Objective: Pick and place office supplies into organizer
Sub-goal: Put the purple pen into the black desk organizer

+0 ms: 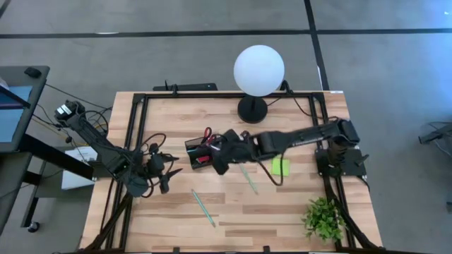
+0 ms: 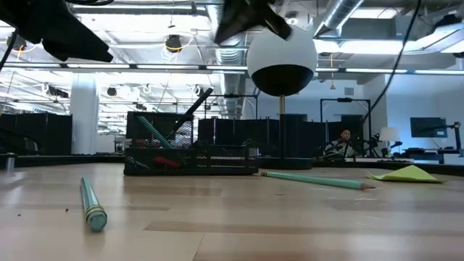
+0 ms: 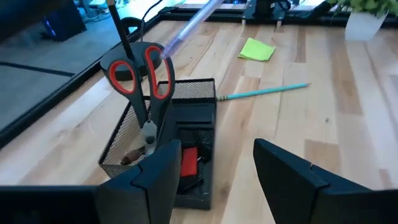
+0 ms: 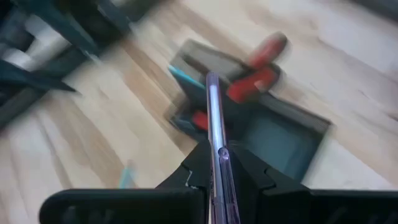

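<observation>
The black mesh organizer (image 1: 200, 152) (image 3: 196, 115) sits mid-table. Red-handled scissors (image 3: 140, 74) stand blades-down in one of its compartments, and a small red block (image 3: 189, 160) lies in another. My right gripper (image 1: 220, 159) (image 4: 221, 157) hovers over the organizer (image 4: 277, 134), shut on a pale purple pen (image 4: 214, 99). My left gripper (image 1: 166, 175) (image 3: 214, 180) is open, just left of the organizer, touching nothing. Two teal pencils (image 1: 203, 207) (image 1: 248, 178) and the lime-green sticky pad (image 1: 280, 166) lie flat on the table. My right gripper pinches the pale purple pen between its two fingers. The pen lies along the fingers, and its long free part (image 4: 215, 134) sticks out ahead of the fingertips (image 4: 198, 163). It is lifted clear and slants down toward the scissors' handles (image 3: 163, 53).
The white globe lamp (image 1: 259, 70) stands at the far edge behind the organizer. A green plant (image 1: 325, 219) sits at the near right corner. A black bar-shaped device (image 1: 191, 87) lies at the far edge. Bare wood stretches along the near side between the pencils.
</observation>
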Robot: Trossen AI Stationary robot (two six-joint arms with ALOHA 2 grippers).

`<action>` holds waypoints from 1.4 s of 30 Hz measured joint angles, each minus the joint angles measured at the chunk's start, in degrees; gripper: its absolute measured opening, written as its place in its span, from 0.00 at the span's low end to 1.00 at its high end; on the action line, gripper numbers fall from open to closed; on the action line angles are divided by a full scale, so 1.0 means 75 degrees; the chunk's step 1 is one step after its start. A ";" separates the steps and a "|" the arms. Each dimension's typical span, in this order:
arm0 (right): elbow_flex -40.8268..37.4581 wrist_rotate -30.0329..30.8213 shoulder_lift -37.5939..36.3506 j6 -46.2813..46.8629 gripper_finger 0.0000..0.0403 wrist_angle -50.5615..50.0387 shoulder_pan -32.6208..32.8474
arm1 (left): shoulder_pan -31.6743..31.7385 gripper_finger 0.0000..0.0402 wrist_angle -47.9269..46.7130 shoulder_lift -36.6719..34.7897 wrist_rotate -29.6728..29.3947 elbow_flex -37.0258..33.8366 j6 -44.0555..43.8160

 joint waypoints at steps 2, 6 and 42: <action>0.0582 -0.0457 0.0262 0.0063 0.07 -0.0044 -0.0216 | 0.0000 0.50 -0.0224 0.0000 -0.0036 0.0000 0.0056; 0.1144 -0.1207 0.0549 0.0210 0.07 -0.0473 -0.0563 | 0.0000 0.50 -0.0624 0.0000 -0.0275 0.0003 0.0048; 0.2447 -0.3872 0.2264 0.1816 0.07 -0.0791 -0.1961 | 0.0000 0.50 -0.1319 0.0006 -0.0177 0.0006 -0.0144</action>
